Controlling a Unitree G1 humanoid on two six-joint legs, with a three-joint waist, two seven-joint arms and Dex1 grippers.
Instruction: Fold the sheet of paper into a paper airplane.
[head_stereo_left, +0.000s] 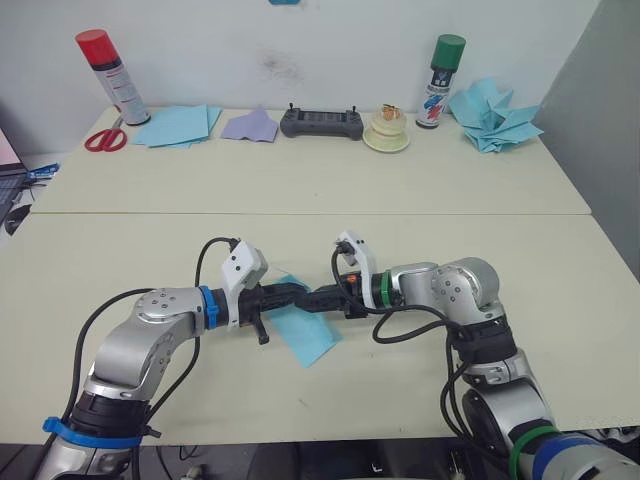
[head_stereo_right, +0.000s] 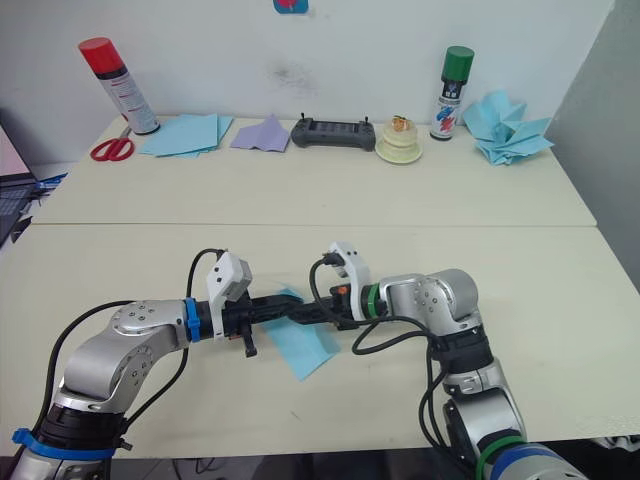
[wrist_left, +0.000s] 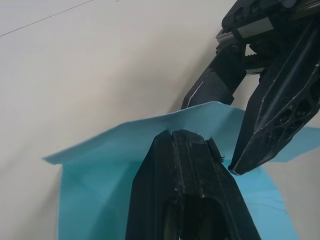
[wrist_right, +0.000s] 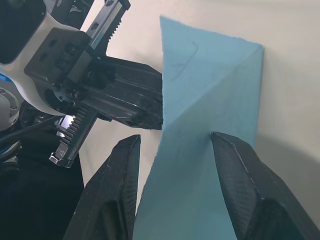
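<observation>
- A thin light-blue sheet of paper (head_stereo_left: 305, 333), partly folded, lies near the middle of the near cream table (head_stereo_left: 520, 255), between the two grippers.
- The left gripper (head_stereo_left: 296, 293) has its black fingers closed together, pinching an upper fold of the sheet.
- The right gripper (wrist_right: 175, 145) meets it from the right, its fingers partly open with the sheet's edge between them.
- A heap of light-blue paper darts (head_stereo_left: 495, 115) sits at the far right.

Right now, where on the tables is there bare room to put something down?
Free: the near table's right side, and the far table's front strip. Crowded: the back row from red can to the paper dart heap, and the sheet of paper at centre.
</observation>
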